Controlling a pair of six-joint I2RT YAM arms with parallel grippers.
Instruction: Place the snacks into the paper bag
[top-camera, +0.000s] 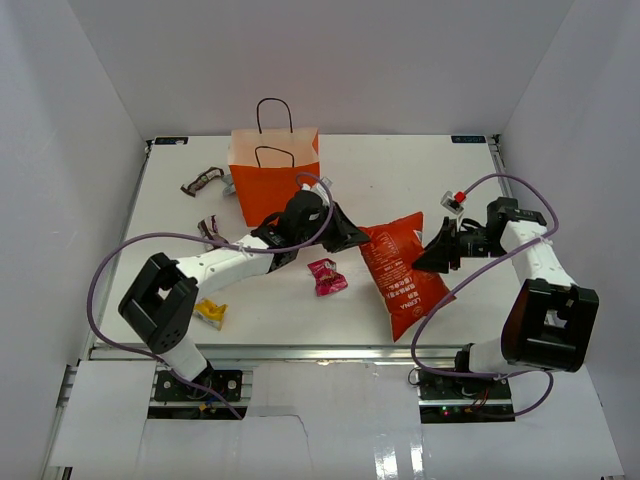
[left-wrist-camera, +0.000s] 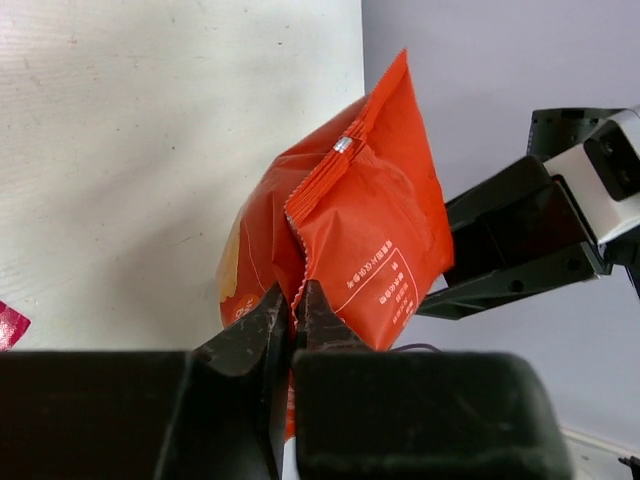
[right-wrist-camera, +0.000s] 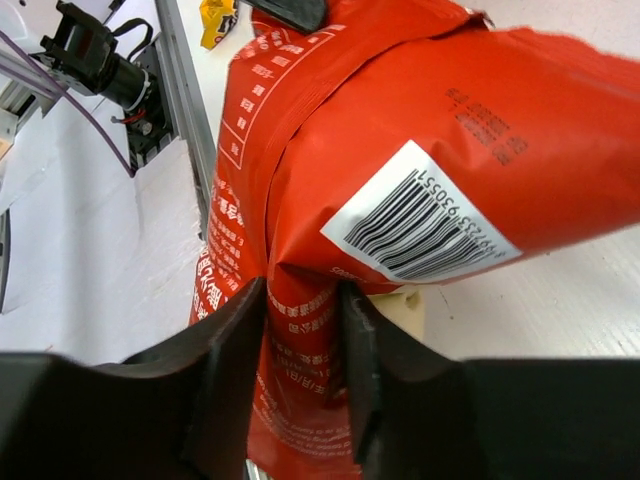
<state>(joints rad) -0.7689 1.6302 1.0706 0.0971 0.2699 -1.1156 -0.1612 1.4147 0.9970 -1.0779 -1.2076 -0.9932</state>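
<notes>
The large red chip bag (top-camera: 405, 275) hangs between both grippers at the table's middle right. My left gripper (top-camera: 358, 238) is shut on its serrated top seam (left-wrist-camera: 297, 305). My right gripper (top-camera: 432, 258) is opening around a fold of its right side (right-wrist-camera: 305, 320); the barcode face (right-wrist-camera: 420, 215) fills that view. The orange paper bag (top-camera: 272, 180) stands upright at the back, behind my left arm. A magenta packet (top-camera: 327, 276) lies left of the chip bag. A yellow packet (top-camera: 210, 313) lies at the front left. Dark brown packets (top-camera: 203, 182) lie left of the paper bag.
Another dark packet (top-camera: 212, 232) lies by my left arm's cable. White walls enclose the table on three sides. The table's metal front rail (top-camera: 300, 350) runs just below the chip bag's lower end. The right gripper's fingers (left-wrist-camera: 510, 240) show behind the chip bag in the left wrist view.
</notes>
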